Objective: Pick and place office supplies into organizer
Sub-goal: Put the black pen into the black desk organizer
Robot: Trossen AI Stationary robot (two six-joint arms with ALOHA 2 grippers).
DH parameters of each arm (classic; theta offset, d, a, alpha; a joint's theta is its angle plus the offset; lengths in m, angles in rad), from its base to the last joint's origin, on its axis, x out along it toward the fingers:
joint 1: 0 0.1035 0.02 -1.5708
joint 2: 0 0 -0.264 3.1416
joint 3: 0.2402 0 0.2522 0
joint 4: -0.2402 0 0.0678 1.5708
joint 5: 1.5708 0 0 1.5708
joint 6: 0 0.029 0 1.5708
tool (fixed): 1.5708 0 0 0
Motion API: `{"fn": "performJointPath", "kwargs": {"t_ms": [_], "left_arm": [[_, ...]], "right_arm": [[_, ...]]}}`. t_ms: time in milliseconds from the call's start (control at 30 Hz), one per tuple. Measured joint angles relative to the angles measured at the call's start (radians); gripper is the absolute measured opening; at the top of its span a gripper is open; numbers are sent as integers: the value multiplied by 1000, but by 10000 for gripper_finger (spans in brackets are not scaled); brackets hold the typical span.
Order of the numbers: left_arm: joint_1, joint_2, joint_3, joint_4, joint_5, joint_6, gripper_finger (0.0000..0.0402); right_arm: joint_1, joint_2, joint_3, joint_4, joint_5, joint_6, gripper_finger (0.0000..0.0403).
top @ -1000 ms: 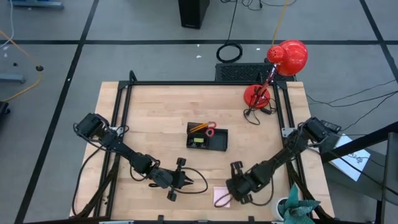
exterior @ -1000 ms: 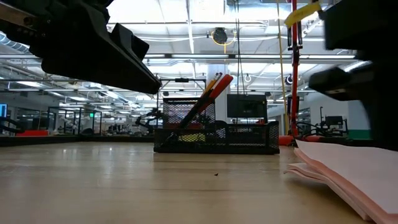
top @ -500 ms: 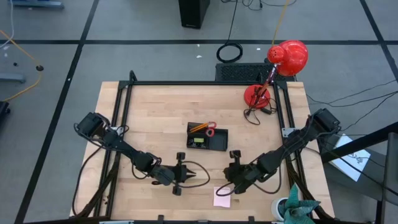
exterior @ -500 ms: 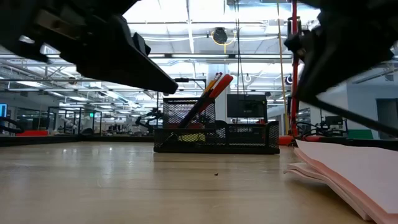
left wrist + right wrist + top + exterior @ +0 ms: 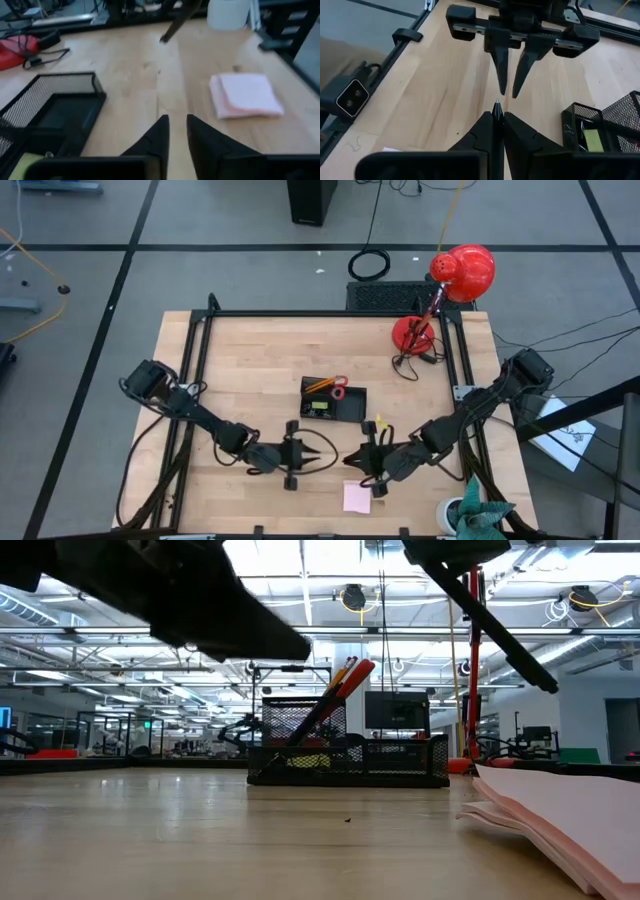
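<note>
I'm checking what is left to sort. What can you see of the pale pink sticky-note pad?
The pale pink sticky-note pad is a squarish stack of thin paper sheets, lying flat on the wooden table near its front edge, in front of the black mesh organizer. In the low view its sheets fan slightly apart at the edge. Nothing touches it but the table, and neither gripper holds it.

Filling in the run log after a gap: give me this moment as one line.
right gripper: shut on pen | left gripper: open, facing it | sticky-note pad: on table, outside organizer
</note>
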Motion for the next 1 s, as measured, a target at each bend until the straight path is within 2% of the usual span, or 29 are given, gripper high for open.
{"fn": "performJointPath", "kwargs": {"t_ms": [300,433,567,767,1000], "left_arm": [[0,0,0,171,54,38,176],[-1,0,0,229,56,82,204],[-7,0,0,255,81,136,208],[-3,0,24,258,81,189,190],[14,34,64,261,84,202,180]], "right_arm": [[1,5,0,195,-3,-115,23],[1,12,-23,366,-5,-182,23],[-12,15,-89,548,-85,-203,23],[-42,15,-185,788,-110,-210,23],[-68,79,-194,903,-159,-234,23]]}}
